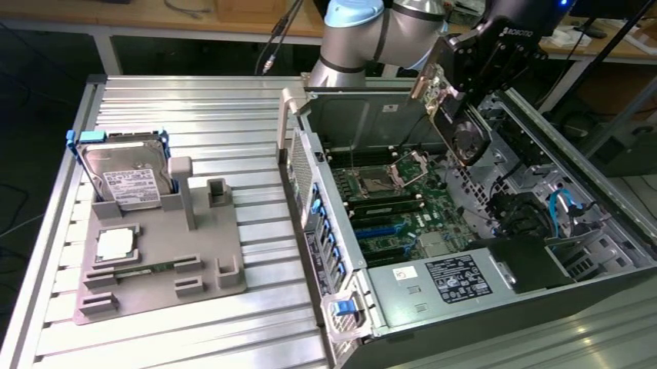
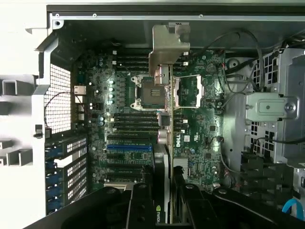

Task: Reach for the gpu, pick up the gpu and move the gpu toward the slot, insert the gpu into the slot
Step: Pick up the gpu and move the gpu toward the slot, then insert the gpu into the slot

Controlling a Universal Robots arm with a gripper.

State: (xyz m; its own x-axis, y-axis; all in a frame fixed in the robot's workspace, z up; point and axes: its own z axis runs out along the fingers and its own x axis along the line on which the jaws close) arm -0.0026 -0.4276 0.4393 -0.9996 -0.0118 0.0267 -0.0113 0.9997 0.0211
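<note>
My gripper (image 1: 459, 86) hangs over the open computer case (image 1: 339, 254), shut on the gpu (image 1: 464, 132). The gpu is a dark card with a round fan and a silver bracket, held tilted above the green motherboard (image 1: 411, 219) at the case's far side. In the wrist view the gpu (image 2: 163, 95) shows edge-on between my black fingers (image 2: 139, 200), its silver bracket pointing away over the CPU socket. The slot (image 2: 128, 148) is a long blue strip on the motherboard, off to one side of the card's edge and apart from it. In the exterior view the slot (image 1: 385, 229) lies below and nearer than the card.
A silver hard drive (image 1: 123, 181) with blue rails stands in a grey fixture (image 1: 165, 269) at the exterior view's left. Inside the case are the CPU socket (image 1: 375, 181), black memory slots (image 2: 136, 121), a power supply (image 1: 451, 277) and blue cables (image 1: 565, 207).
</note>
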